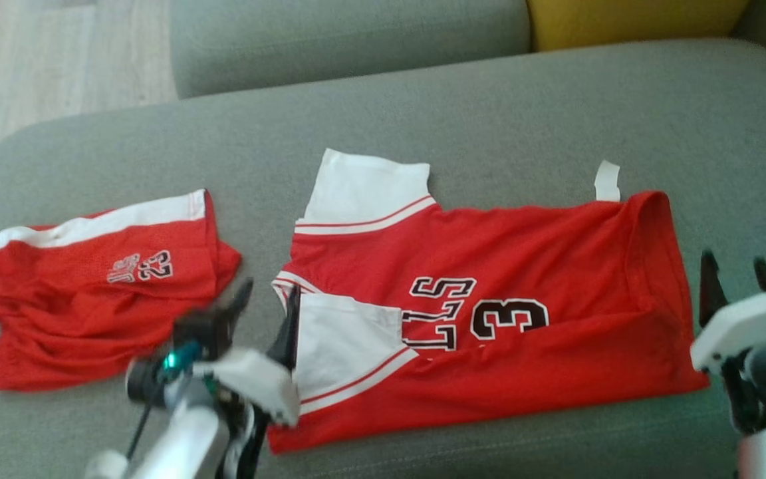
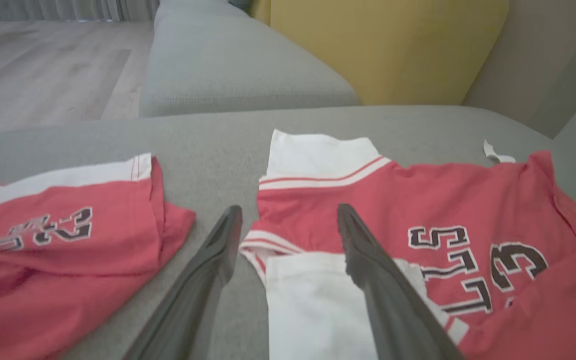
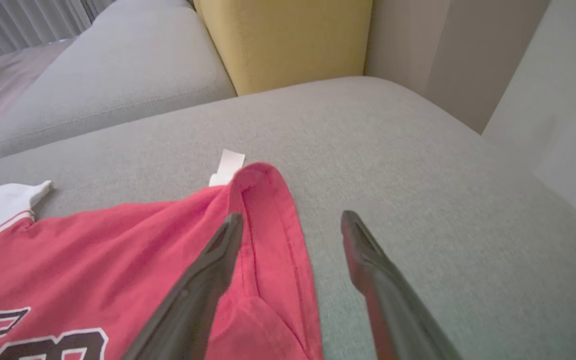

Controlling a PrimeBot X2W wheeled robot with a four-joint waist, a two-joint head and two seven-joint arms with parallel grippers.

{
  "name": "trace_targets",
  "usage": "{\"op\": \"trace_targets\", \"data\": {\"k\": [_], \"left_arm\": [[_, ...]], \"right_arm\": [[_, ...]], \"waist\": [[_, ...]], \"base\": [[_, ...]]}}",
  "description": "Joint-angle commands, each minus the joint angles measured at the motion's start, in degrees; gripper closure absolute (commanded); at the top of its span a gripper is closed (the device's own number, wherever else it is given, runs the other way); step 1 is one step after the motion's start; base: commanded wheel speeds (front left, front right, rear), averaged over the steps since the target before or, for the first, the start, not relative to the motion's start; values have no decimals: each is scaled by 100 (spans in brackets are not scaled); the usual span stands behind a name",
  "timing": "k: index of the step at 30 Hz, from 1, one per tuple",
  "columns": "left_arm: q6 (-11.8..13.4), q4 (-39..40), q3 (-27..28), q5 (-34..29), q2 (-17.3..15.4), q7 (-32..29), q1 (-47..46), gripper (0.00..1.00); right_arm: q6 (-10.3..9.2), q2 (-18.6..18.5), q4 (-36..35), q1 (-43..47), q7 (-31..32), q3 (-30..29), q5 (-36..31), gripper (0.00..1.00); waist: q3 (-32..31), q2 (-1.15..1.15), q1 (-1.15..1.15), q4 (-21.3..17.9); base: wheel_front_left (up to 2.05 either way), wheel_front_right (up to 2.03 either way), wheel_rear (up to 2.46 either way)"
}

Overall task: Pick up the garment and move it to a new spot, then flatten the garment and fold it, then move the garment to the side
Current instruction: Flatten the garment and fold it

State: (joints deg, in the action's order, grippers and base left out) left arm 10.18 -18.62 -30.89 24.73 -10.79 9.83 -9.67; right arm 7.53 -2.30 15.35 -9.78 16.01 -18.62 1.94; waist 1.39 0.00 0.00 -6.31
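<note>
The red jersey (image 1: 489, 313) lies folded on the grey sofa cushion (image 1: 489, 113) between the left pincer (image 1: 270, 293) and right pincer (image 1: 735, 263), both spread apart and empty. A careless grab could drag the fold open or snag the nearby shorts (image 1: 90, 299).

On the sofa seat (image 1: 463, 100), centre frame: jersey (image 1: 522, 253), sleeves toward frame left. Left of it, apart: shorts (image 1: 84, 299). At the jersey's left edge, lower left: left end effector (image 1: 270, 293). Just off its right edge: right end effector (image 1: 735, 263). Behind, along the top: second seat (image 1: 350, 40), pillow (image 1: 629, 20); floor (image 1: 37, 66) upper left.
</note>
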Motion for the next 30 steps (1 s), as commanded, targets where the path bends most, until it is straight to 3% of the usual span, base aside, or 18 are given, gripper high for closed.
{"op": "trace_targets", "data": {"k": [1, 9, 16, 30], "left_arm": [[35, 186, 234, -62, -44, 82, -478, 0], [-207, -339, 90, -294, 22, -213, -1827, 0], [-521, -1606, -76, -410, 112, -763, -3103, 0], [-925, -3955, -269, -737, -41, -732, -5093, 0]], "right_arm": [[-4, -59, -250, -371, -156, 220, 14, 0], [-4, -58, -316, -990, -743, 827, 54, 0], [-4, -58, -393, -1432, -967, 1352, 67, 0], [-4, -58, -617, -2001, -1189, 2084, 395, 0]], "waist": [[118, 0, 0, -60], [741, 0, 0, -318], [1271, 0, 0, -572], [2122, 0, 0, -1224]], "base": [[0, 0, 0], [0, 0, 0], [0, 0, 0], [0, 0, 0]]}}
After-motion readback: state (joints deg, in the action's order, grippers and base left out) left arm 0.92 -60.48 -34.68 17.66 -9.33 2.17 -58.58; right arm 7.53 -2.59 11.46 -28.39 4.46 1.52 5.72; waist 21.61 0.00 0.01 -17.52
